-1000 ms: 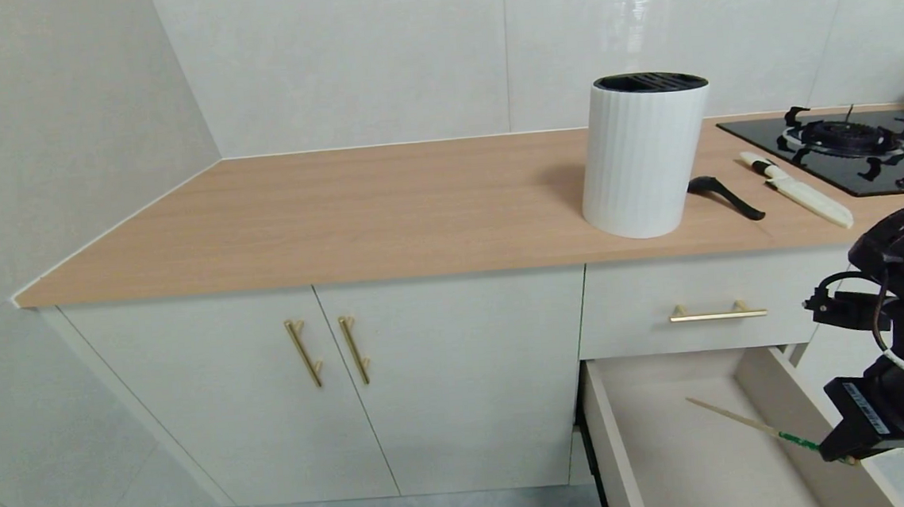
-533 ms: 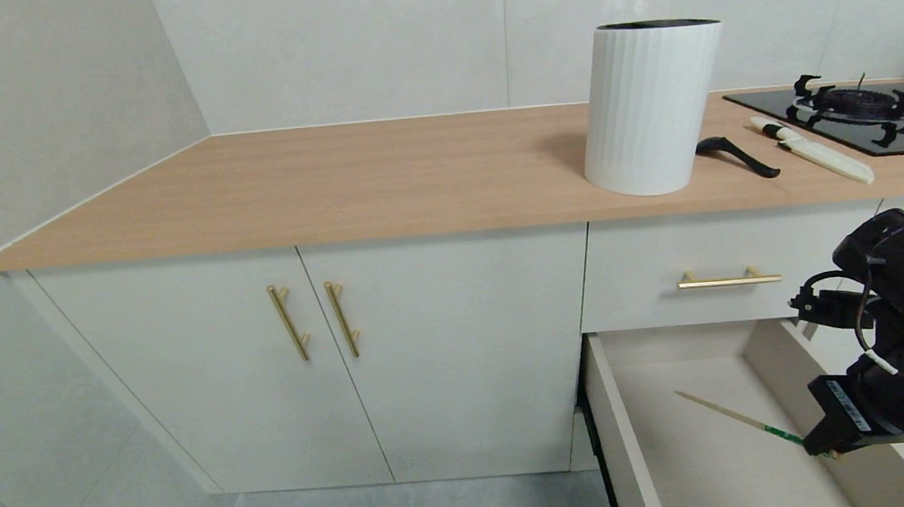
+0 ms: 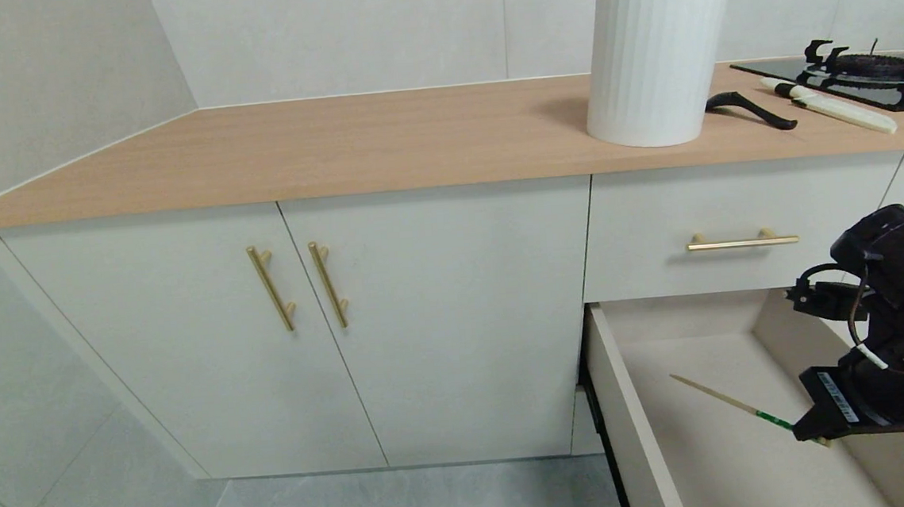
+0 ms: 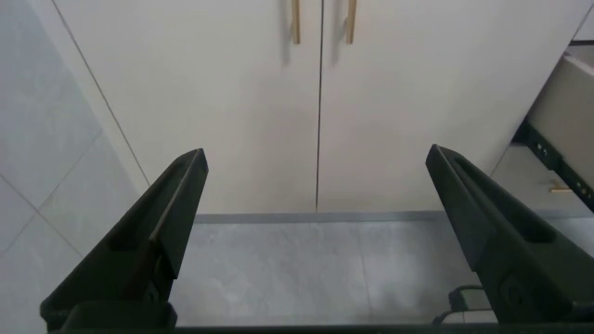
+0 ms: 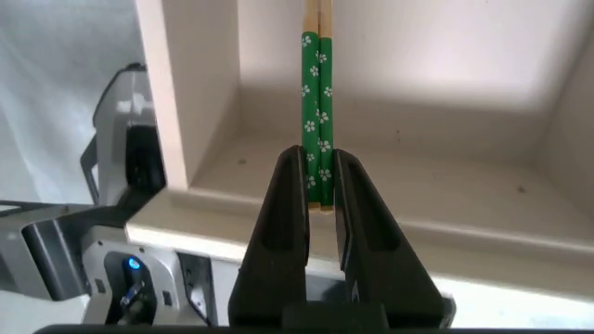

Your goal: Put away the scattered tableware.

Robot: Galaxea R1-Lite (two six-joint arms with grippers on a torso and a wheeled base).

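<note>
Two chopsticks [image 5: 316, 93] pinched in the right gripper [image 5: 320, 165] over one open drawer [image 3: 620, 401]; left gripper [image 4: 314, 158] gapes empty.

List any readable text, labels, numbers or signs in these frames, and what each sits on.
Nothing can be read.
Too small to read: the print on the white sticker on the right gripper.
No lettering: the chopsticks (white flower pattern on green only), the white container, the knife.

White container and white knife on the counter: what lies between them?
A black utensil, lying on the counter, in the head view.
</note>
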